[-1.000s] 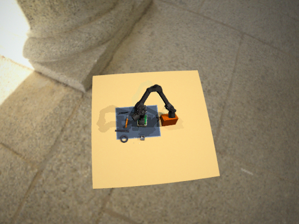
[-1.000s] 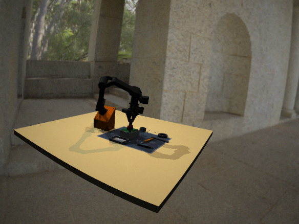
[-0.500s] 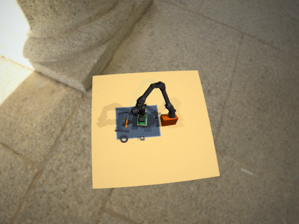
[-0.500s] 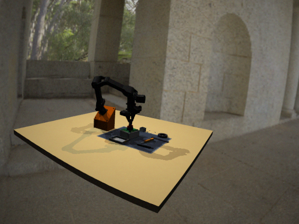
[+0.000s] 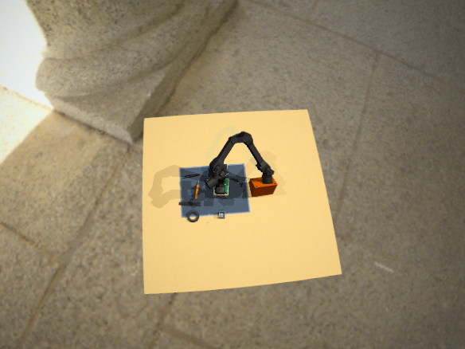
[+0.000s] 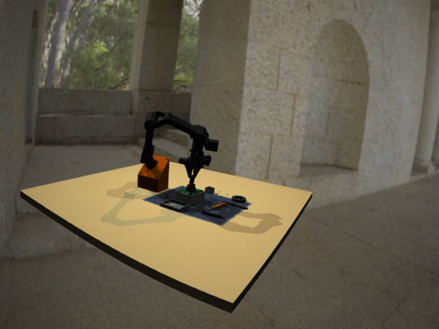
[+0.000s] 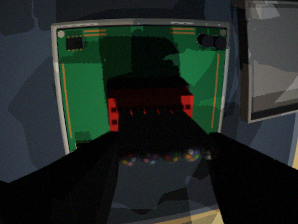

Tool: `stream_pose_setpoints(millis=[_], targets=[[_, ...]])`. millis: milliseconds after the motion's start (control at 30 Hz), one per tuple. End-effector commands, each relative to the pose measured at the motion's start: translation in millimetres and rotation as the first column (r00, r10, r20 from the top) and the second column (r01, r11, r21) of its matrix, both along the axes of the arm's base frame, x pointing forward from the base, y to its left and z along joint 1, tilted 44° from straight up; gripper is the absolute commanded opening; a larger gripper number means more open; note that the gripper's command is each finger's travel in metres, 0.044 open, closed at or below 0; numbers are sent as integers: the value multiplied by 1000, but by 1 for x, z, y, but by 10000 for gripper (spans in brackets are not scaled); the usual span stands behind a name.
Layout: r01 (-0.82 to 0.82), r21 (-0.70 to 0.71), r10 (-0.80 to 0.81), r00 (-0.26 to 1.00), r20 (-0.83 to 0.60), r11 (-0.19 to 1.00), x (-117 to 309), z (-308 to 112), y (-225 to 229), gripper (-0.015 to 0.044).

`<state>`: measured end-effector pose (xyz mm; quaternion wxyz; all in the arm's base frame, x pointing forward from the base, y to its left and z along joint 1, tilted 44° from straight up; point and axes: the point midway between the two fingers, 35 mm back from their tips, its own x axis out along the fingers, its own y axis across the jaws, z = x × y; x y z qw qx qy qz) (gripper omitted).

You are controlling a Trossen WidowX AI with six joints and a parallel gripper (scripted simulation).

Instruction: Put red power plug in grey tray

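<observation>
My gripper (image 6: 192,182) (image 7: 164,143) points down over the circuit board (image 5: 227,186) (image 6: 183,192) (image 7: 82,100) and is shut on the red power plug (image 6: 191,186) (image 7: 114,107). Red ends of the plug show beside and beyond the dark fingers in the wrist view. The plug is over the middle of the board; whether its lower part still sits in the socket is hidden. The grey tray (image 6: 164,205) (image 7: 244,97) lies beside the board, at the right in the wrist view. In the top view the arm hides much of the tray.
A blue mat (image 5: 239,207) lies under the board. On or near it are an orange-handled tool (image 5: 197,192) (image 6: 219,206), a dark bar (image 5: 189,203), a dark ring (image 5: 188,216) (image 6: 233,199) and a small box (image 5: 221,215) (image 6: 210,189). The orange base block (image 5: 263,188) (image 6: 153,180) carries the arm.
</observation>
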<state>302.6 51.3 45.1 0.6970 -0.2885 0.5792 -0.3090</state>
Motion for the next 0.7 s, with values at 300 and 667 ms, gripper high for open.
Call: stream_pose_setpoints(millis=[300,667], targets=[[-67,255,71,997,-8,965,-3,21,-2,0],[-46,122,48,999,-7,991,-3,17,11,0]])
